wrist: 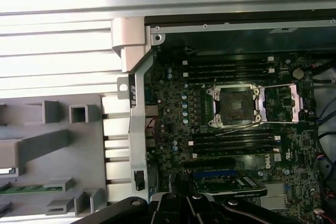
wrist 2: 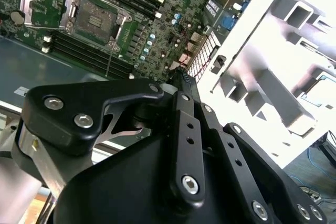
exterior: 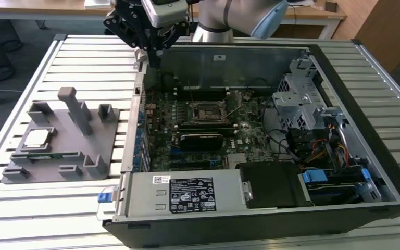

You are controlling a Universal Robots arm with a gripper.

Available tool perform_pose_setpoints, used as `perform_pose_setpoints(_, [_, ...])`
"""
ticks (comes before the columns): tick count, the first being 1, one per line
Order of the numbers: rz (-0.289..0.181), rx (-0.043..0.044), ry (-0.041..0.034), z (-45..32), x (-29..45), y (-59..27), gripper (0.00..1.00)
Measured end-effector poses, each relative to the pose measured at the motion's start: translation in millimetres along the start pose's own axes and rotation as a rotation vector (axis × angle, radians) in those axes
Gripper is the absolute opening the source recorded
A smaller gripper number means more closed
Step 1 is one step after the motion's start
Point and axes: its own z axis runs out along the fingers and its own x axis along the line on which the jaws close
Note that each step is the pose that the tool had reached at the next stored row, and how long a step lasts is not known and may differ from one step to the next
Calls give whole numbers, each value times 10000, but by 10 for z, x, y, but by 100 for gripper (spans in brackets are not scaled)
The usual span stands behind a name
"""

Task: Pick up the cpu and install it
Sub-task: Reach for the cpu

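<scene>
Pincer [exterior: 151, 49] hangs over the far wall of the open computer case [exterior: 255, 221], at the corner toward the exterior view's left. Its jaws are drawn narrow and hold nothing, as the second wrist view [wrist 2: 180, 77] also shows. The cpu [exterior: 37, 137] lies flat in the grey tray [exterior: 19, 176] on the slatted desk [exterior: 82, 57], beside the case and well apart from the pincer. The socket [exterior: 205, 112] on the motherboard is empty, its frame raised in the first wrist view [wrist: 233, 106].

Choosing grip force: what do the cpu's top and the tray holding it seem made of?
The cpu: likely metal on top, pale and silvery with a slight sheen. The tray: probably plastic, matte uniform grey with blocky moulded posts.
</scene>
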Motion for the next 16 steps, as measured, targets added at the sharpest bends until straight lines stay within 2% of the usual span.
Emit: perform_pose_setpoints(16, [1, 0, 0, 2, 145, -9, 11])
